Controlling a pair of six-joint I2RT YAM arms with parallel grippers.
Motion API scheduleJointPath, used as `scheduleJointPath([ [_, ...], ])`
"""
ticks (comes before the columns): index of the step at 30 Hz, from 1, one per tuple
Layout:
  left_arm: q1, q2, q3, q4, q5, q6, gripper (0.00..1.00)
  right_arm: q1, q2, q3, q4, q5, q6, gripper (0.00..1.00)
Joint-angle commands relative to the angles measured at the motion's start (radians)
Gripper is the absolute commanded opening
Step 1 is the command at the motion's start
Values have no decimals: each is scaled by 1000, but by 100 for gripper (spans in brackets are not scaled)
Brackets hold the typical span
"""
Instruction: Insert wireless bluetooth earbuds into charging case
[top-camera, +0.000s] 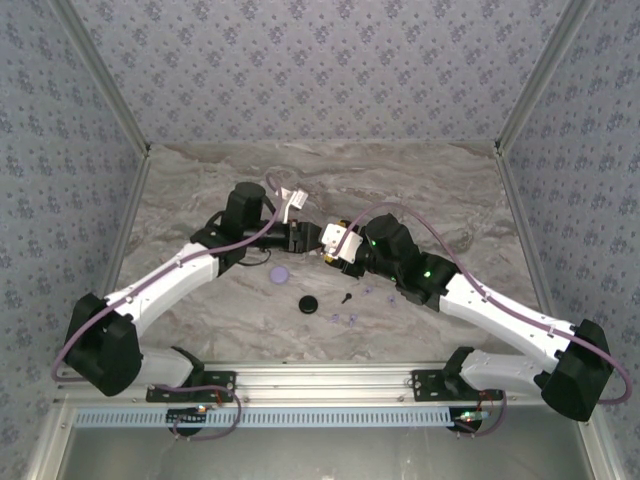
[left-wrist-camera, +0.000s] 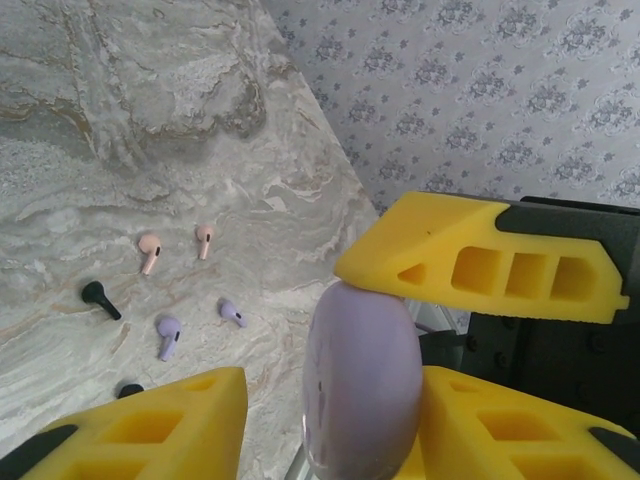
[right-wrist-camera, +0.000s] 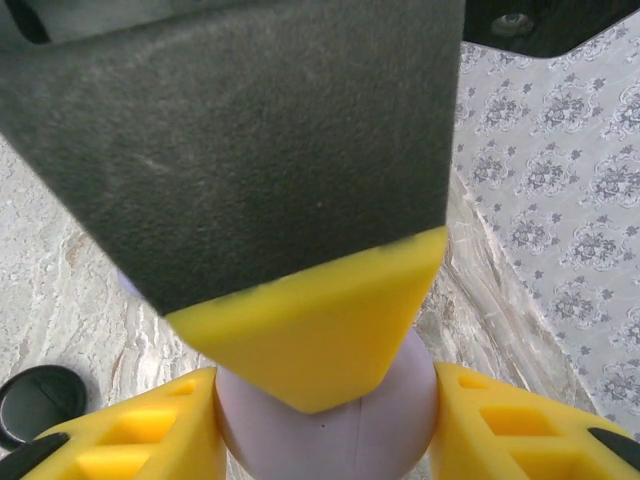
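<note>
- The right gripper has its jaws pinched on a lilac charging case. The rounded shell sits snugly between the two yellow fingers and is held above the table.
- The left gripper has its jaws spread around the same case. One finger lies against the shell, and on the other side a strip of table shows between finger and case, so I would not call this a grip yet.
- In the right wrist view, a left finger crosses over the top of the case.
- In the top view the two grippers meet nose to nose over the middle of the marble table.
- The earbuds all lie loose on the marble, well apart from the held case: two pink earbuds, two lilac earbuds and one black earbud.
- A black case and a lilac disc also rest on the table.
- Judged step: the case is being readied, not filled. It looks closed, though its seam is hard to make out.
- Next move, as I judge it: the left jaws should pinch one half while the right holds the other, then part the lid gently. The smooth shell could easily slip or twist.
</note>
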Motion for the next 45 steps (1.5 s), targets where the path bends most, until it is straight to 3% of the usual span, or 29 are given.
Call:
scheduleJointPath([
  [1, -10, 4, -3, 31, 37, 7, 43, 5, 1, 36, 10, 6, 0, 50],
  [16, -16, 1, -15, 32, 67, 22, 25, -20, 12, 48, 2, 6, 55, 51],
  [31, -17, -11, -14, 5, 33, 40, 35, -42, 24, 45, -23, 11, 51, 51],
  [45, -17, 5, -19, 39, 20, 22, 36, -44, 27, 40, -20, -29, 58, 51],
])
